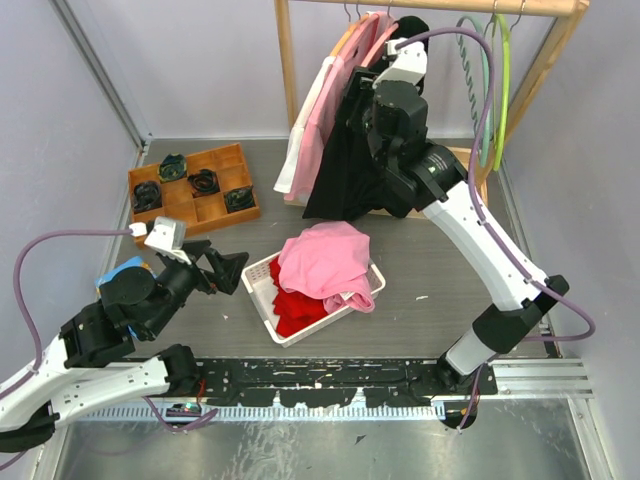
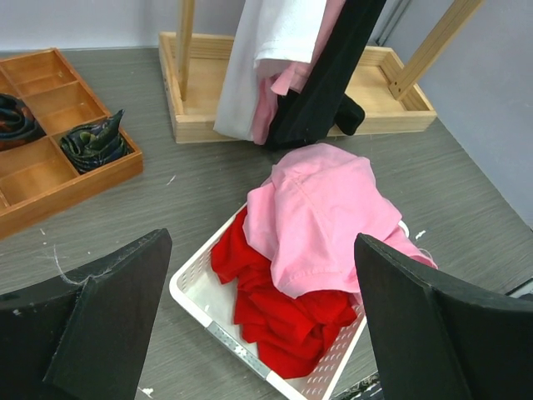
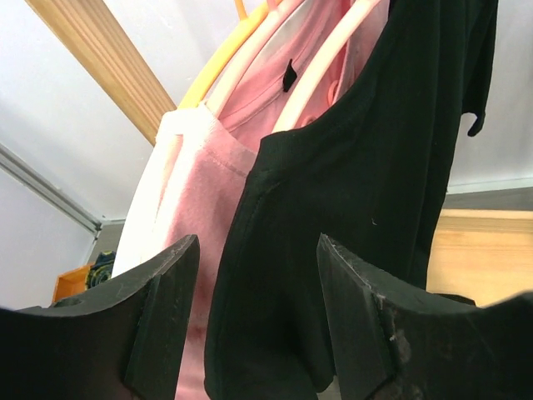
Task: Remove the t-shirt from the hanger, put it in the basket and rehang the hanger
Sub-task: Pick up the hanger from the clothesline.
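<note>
Approach step: right pincer stood released before the black t-shirt at the surface's far edge; left pincer was released. Next probably required: clamping shoulder fabric.

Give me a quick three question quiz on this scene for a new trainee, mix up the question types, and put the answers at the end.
1. True or false: the left gripper is holding a red garment.
2. Multiple choice: what colour is the top garment in the white basket? A) pink B) black C) white
3. Fill in: the right gripper, jaws apart, faces the ___ t-shirt hanging on the wooden rack.

Key: 1. False, its jaws are open and empty. 2. A. 3. black.
</note>
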